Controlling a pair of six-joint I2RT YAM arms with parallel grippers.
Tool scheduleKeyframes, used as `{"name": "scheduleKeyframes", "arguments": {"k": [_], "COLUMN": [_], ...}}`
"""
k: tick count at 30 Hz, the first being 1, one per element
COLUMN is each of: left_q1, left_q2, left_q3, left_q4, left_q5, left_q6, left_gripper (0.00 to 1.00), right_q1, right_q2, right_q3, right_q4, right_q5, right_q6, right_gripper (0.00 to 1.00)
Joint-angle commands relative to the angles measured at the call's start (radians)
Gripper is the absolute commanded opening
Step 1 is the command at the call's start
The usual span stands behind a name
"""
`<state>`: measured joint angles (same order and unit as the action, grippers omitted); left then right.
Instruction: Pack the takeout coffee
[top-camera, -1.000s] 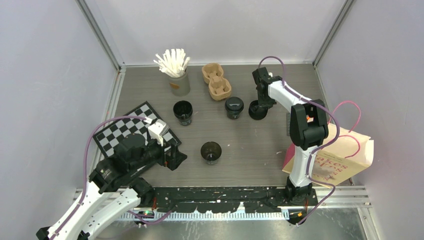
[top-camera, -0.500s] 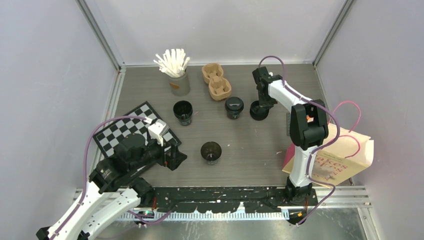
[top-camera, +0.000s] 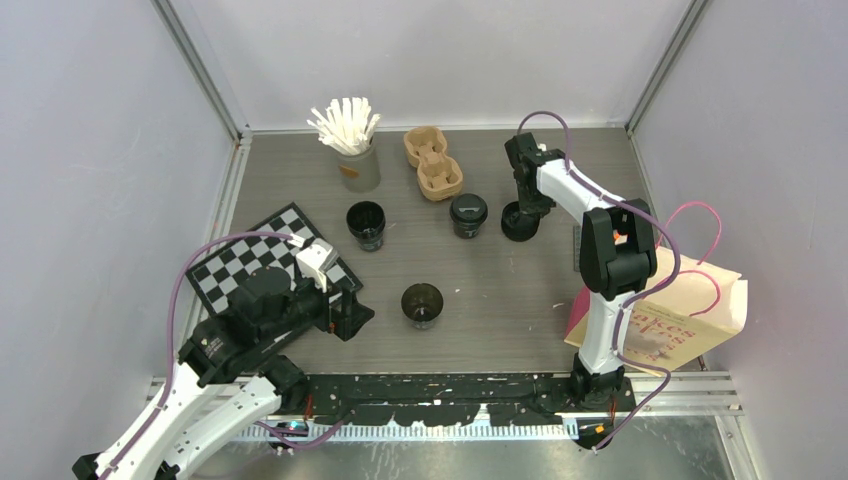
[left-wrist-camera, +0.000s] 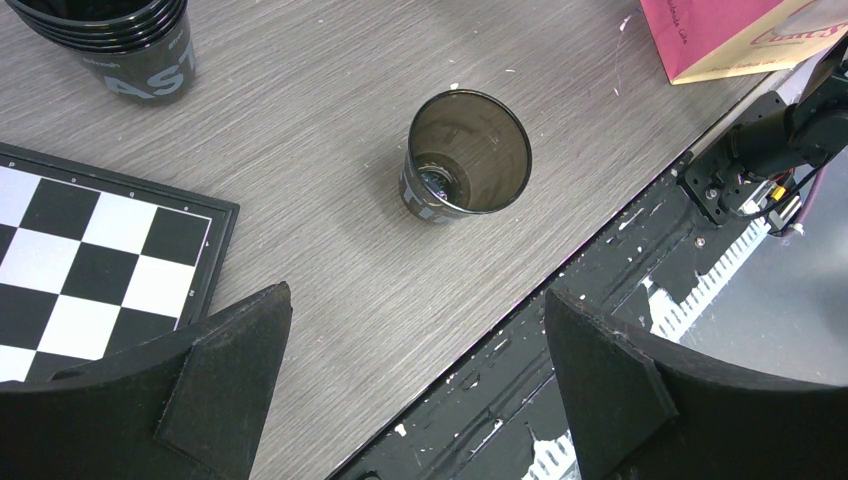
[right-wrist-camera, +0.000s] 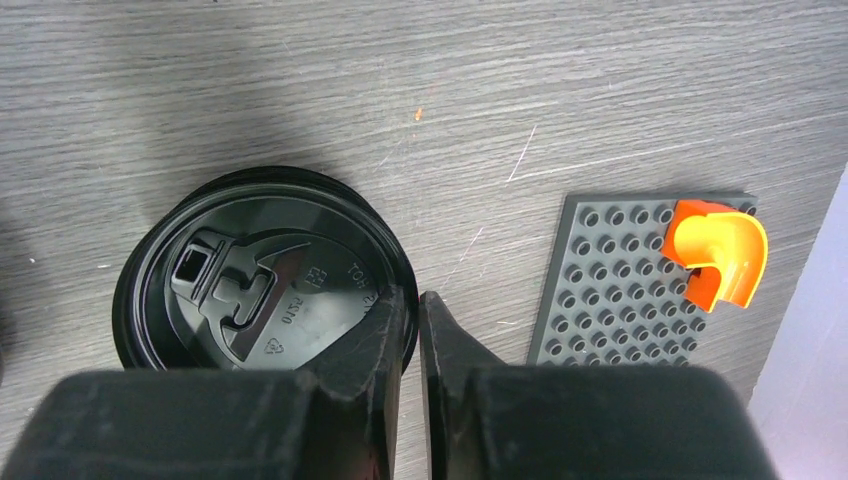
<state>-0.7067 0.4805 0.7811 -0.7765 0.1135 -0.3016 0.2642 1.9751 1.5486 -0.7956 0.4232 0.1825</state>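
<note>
Right gripper (right-wrist-camera: 412, 315) is pinching the rim of the round black plastic lid (right-wrist-camera: 250, 280) lying flat on the grey wood-grain table (right-wrist-camera: 600, 80), jaws nearly shut, prob. to lift it. Left gripper (left-wrist-camera: 415, 300) is hanging wide open, empty, over the lidless smoky see-through plastic cup (left-wrist-camera: 465, 165), prob. awaiting capping.

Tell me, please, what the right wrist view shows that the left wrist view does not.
Only the right wrist view: the right gripper pinching the rim of a black lid, and a grey studded plate carrying an orange piece. Only the left wrist view: the open left gripper, a lidless smoky see-through cup, a cup stack, a checkerboard and a paper bag. Both: the grey wood-grain table.
</note>
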Motion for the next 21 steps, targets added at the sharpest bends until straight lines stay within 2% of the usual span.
{"name": "scheduleKeyframes", "arguments": {"k": [1,3,8,13,21], "left_q1": [-0.002,-0.002,-0.002,-0.002,-0.002], "left_q2": [0.004,0.005,0.005,0.004,0.005], "left_q3": [0.000,0.000,0.000,0.000,-0.002], "left_q4": [0.031,0.029,0.030,0.030,0.029], "left_q5": [0.010,0.011,0.011,0.011,0.011], "left_q6": [0.021,0.021,0.021,0.021,0.021], "left_gripper": [1.00,1.00,1.00,1.00,1.00], "right_q1": [-0.003,-0.003,-0.002,0.002,0.003], "right_q2": [-0.043,-0.043,-0.040,-0.044,-0.073], "right_q3": [0.044,0.045,0.047,0.055,0.083], "right_q4": [-0.010,-0.010,-0.014,-0.020,-0.044], "right_q5": [0.035,0.035,0.028,0.056,0.037], "right_q6": [-0.011,-0.013,-0.027,-0.026,-0.010], "right_gripper": [0.18,0.15,0.01,0.04,0.01]}}
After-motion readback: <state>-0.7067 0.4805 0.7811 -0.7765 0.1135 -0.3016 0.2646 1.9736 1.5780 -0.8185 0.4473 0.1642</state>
